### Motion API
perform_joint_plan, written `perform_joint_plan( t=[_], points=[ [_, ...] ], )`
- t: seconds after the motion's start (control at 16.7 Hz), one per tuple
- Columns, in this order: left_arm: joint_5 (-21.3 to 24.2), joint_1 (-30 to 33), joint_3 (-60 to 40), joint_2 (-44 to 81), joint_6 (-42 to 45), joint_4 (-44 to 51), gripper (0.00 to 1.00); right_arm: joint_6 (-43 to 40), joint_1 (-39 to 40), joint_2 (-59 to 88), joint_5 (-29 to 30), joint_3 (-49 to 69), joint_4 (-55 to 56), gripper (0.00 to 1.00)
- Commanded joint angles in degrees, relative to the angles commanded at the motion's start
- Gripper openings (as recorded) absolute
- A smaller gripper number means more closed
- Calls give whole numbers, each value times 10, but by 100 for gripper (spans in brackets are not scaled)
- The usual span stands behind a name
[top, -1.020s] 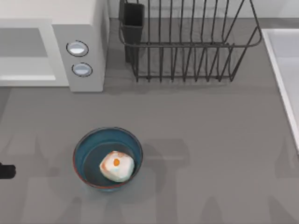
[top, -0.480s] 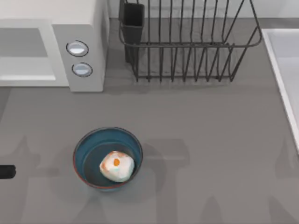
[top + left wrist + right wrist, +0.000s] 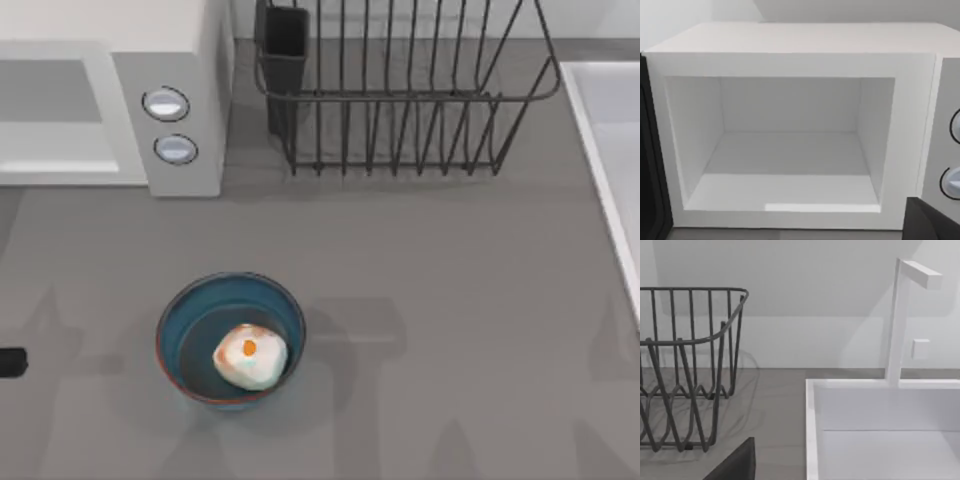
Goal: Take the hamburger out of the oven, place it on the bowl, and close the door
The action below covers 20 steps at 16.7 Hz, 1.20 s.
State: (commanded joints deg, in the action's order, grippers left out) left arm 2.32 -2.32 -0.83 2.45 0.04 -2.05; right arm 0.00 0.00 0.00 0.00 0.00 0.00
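The hamburger (image 3: 250, 357), a cream-white lump with an orange spot, lies inside the blue bowl (image 3: 173, 322) on the table's front left. The white oven (image 3: 185, 60) stands at the back left with its two knobs facing forward. In the left wrist view its cavity (image 3: 790, 150) is open and bare, and the door (image 3: 651, 170) shows as a dark edge swung aside. A dark tip of my left gripper (image 3: 10, 362) pokes in at the table's left edge, apart from the bowl. A dark part of my right gripper (image 3: 737, 465) shows in the right wrist view.
A dark wire dish rack (image 3: 400, 95) with a black cutlery cup (image 3: 285, 40) stands at the back middle. A white sink (image 3: 610, 150) with a white tap (image 3: 897, 320) runs along the right edge. Bare grey table lies between bowl and sink.
The dark tip of my left arm has drawn back slightly toward the table's left edge. The hamburger, the bowl and the oven have not moved.
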Motion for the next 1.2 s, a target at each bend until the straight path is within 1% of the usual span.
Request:
perform_joint_plan(
  t=[0.18, 0.3, 0.6, 0.66, 0.78, 1.02, 1.08, 1.2],
  points=[
    [47, -47, -15, 60, 1, -39, 0, 0, 0, 0, 0, 0, 0, 100],
    [69, -69, -23, 85, 1, -57, 0, 0, 0, 0, 0, 0, 0, 100],
    [70, -70, -23, 88, 2, -59, 0, 0, 0, 0, 0, 0, 0, 100],
    [63, -62, -28, 89, 2, -55, 0, 0, 0, 0, 0, 0, 0, 100],
    [32, -32, -43, 85, 2, -36, 0, 0, 0, 0, 0, 0, 0, 100],
    [-57, 57, -75, 64, 1, 18, 0, 0, 0, 0, 0, 0, 0, 100],
    [-71, 71, -80, 58, 1, 28, 0, 0, 0, 0, 0, 0, 0, 100],
    [-80, 80, -82, 52, 1, 36, 0, 0, 0, 0, 0, 0, 0, 100]
  ],
)
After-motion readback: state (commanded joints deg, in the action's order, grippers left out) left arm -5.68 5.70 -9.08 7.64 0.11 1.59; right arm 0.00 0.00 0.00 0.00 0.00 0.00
